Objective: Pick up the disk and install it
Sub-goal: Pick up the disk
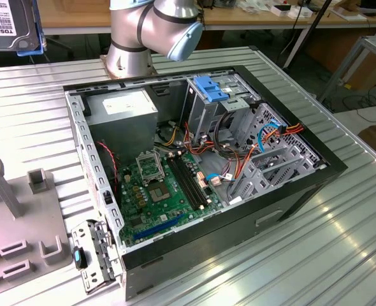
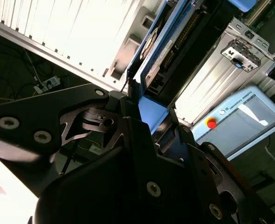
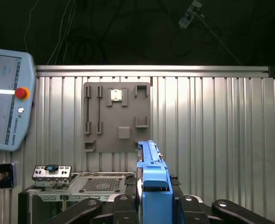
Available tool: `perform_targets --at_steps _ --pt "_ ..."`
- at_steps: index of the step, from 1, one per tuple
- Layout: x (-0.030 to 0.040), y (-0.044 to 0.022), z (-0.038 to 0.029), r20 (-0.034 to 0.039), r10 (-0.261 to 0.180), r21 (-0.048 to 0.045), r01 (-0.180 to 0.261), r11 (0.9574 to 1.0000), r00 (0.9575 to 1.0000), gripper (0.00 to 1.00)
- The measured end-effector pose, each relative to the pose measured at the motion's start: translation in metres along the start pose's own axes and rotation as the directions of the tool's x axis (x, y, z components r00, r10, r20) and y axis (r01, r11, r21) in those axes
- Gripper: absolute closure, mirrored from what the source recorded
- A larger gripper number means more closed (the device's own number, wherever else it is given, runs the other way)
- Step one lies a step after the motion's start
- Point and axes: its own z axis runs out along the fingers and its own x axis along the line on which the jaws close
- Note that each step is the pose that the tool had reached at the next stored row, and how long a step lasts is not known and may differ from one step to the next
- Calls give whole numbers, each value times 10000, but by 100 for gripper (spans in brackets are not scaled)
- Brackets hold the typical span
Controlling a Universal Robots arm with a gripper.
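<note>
First wrist view has the disk [image 3: 149,151] edge-on, its blue rail [image 3: 154,184] clamped by the closed hand [image 3: 154,204], held in the air clear of the table [image 3: 212,140]. Much of it overhangs the grip, so I judge it could pivot or slip. In the exterior view the drive cage [image 1: 215,89] sits at one o'clock inside the open case [image 1: 239,217], orange cables [image 1: 290,129] just beside it; a tilted disk would jam or snag there.

Loose cables [image 1: 283,131] crowd the bays beside the drive cage [image 1: 204,111]; the disk [image 1: 3,25] hangs in free air
</note>
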Motion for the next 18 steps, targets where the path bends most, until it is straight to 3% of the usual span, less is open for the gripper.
perform_targets --at_steps 18 --pt "-1 -213 -8 0 0 0 0 10000 10000 63"
